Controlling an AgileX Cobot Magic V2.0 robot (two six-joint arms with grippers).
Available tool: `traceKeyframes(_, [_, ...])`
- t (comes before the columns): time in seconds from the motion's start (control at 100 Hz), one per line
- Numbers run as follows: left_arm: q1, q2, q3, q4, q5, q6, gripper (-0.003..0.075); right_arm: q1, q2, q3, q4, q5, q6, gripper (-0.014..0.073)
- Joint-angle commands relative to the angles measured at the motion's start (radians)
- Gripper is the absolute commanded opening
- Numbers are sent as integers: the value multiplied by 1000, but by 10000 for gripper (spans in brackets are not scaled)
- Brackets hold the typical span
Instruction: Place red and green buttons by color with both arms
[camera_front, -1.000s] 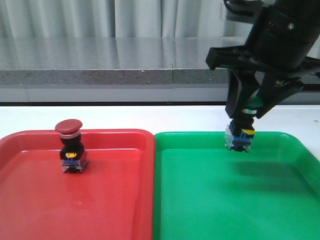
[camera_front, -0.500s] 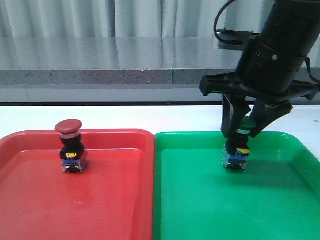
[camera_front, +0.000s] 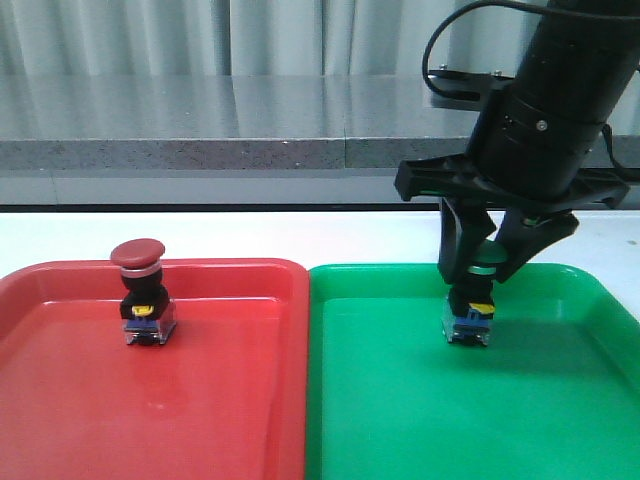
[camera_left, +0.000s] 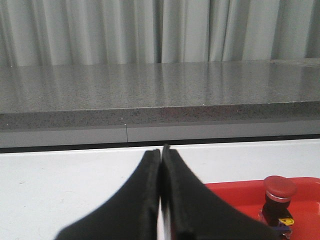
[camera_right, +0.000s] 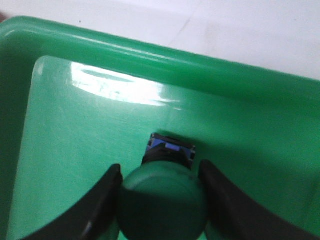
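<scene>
The red button (camera_front: 139, 290) stands upright in the red tray (camera_front: 60, 400), free of any gripper. It also shows in the left wrist view (camera_left: 278, 197). My right gripper (camera_front: 479, 270) is shut on the green button (camera_front: 471, 318), fingers on both sides of its cap, with its base at or just above the floor of the green tray (camera_front: 400, 420). In the right wrist view the green button's cap (camera_right: 162, 205) sits between the fingers of my right gripper (camera_right: 160, 170). My left gripper (camera_left: 161, 151) is shut and empty, above the white table beside the red tray (camera_left: 235, 192); it is out of the front view.
The two trays lie side by side on the white table (camera_front: 250, 235). A grey stone ledge (camera_front: 200, 150) and a curtain run along the back. The green tray's raised rim (camera_right: 150, 55) lies just beyond the green button.
My right arm has come down and slightly left with the green button, from above the green tray's back rim to its floor. The red button has not moved.
</scene>
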Motion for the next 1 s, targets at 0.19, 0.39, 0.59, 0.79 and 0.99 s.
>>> traceKeyframes(0.19, [0,-31,43,-3,-79,-3,-19,-2,-29,-22,-2,-18,0,594])
traceKeyframes(0.39, [0,-31,43,-3,-79,-3,-19,-2,-35,-23,-2,-19,0,612])
traceKeyframes(0.59, [0,-31,43,-3,-79,-3,-19,-2,-104,-22,-8,-63,-1,612])
traceKeyframes(0.79, [0,-31,43,-3,-79,-3,-19,-2,-247,-22,-61,-122,-1,612])
traceKeyframes(0.99, [0,-31,43,-3,-79,-3,-19,-2,-408,-19,-136,-123,-1,612])
